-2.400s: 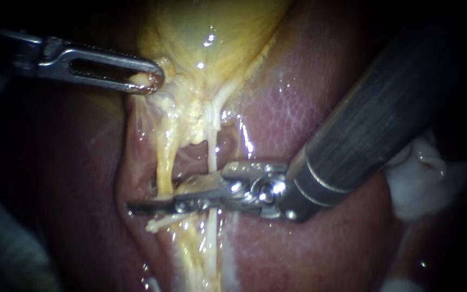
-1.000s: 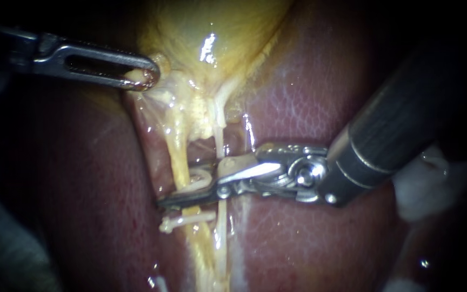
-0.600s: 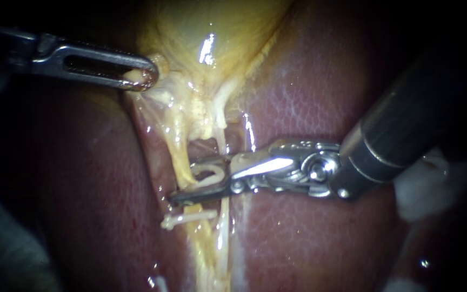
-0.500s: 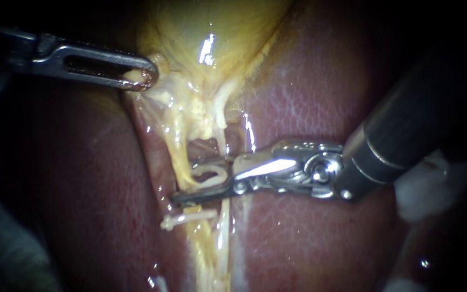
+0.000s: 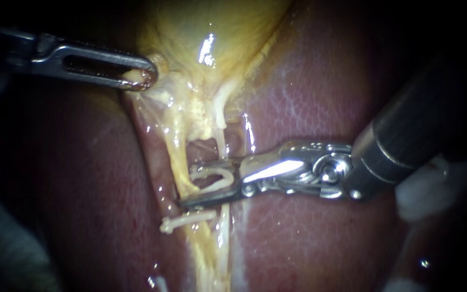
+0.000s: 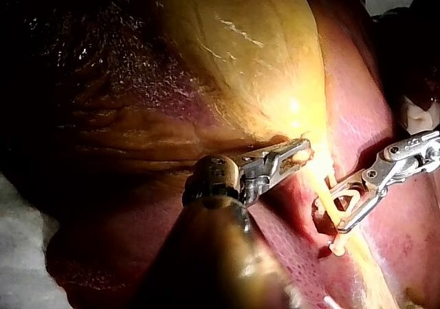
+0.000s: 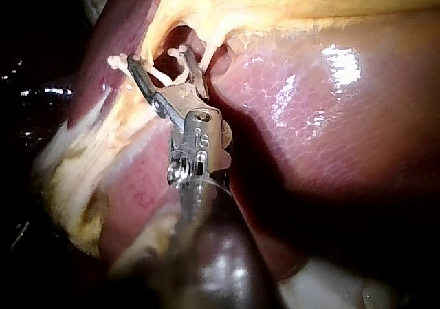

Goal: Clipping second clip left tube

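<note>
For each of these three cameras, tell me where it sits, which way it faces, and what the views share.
Endoscope view: close to the tissue, facing gallbladder, liver and left tube; left instrument grips the gallbladder, right instrument carries a white clip.
Left wrist view: on the left arm, looking along its own shaft toward the gripped gallbladder.
Right wrist view: on the right arm, looking along its shaft toward the tube.
Shared: all three show the right instrument and its clip.

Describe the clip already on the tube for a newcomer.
Follow the yellowish left tube down from the gallbladder, past the right instrument. Below its jaws a white clip lies flat across the tube; the other clip sits looped between those jaws.
</note>
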`<state>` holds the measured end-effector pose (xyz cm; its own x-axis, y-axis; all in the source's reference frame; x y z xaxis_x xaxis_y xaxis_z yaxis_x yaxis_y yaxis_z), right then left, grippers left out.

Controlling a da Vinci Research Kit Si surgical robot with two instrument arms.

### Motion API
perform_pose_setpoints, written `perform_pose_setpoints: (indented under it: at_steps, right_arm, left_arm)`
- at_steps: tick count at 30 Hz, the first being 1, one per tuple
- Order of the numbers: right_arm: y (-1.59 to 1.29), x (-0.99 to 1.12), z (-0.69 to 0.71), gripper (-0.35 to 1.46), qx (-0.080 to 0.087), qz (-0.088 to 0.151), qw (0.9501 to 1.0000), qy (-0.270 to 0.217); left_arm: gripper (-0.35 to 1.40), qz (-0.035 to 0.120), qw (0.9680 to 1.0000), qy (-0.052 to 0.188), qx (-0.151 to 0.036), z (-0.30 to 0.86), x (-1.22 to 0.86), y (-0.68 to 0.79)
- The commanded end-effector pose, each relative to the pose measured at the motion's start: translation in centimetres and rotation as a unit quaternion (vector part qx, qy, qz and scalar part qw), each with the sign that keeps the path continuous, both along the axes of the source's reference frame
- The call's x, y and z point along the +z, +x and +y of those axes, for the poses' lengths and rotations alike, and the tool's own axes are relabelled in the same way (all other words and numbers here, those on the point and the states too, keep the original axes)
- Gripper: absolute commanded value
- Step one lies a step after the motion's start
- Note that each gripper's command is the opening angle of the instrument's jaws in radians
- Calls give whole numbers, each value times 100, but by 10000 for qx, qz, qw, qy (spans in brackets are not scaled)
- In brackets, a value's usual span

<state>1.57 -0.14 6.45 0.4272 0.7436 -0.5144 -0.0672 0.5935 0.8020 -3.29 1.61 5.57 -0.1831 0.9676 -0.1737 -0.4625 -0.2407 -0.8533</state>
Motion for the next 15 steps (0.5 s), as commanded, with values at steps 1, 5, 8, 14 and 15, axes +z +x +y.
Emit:
perform_pose_setpoints:
  at_steps: [1, 5, 8, 14, 15]
  right_arm:
    - [-1, 0, 0, 50, -14, 7, 10000, 1]
    - [-5, 1, 1, 50, -80, 64, 9999, 1]
    - [-7, 3, 3, 50, -98, 91, 9999, 9]
    - [-12, 5, 4, 50, -106, 129, 9999, 11]
    - [-13, 5, 4, 50, -108, 130, 9999, 11]
  left_arm:
    - [-35, 2, 10000, 3, 4, 0, 0, 0]
    - [-35, 1, 10000, 3, 5, 0, 0, 0]
    - [-35, 1, 10000, 3, 6, 0, 0, 1]
    - [-35, 0, 10000, 3, 7, 0, 0, 1]
    - [-35, 0, 10000, 3, 7, 0, 0, 1]
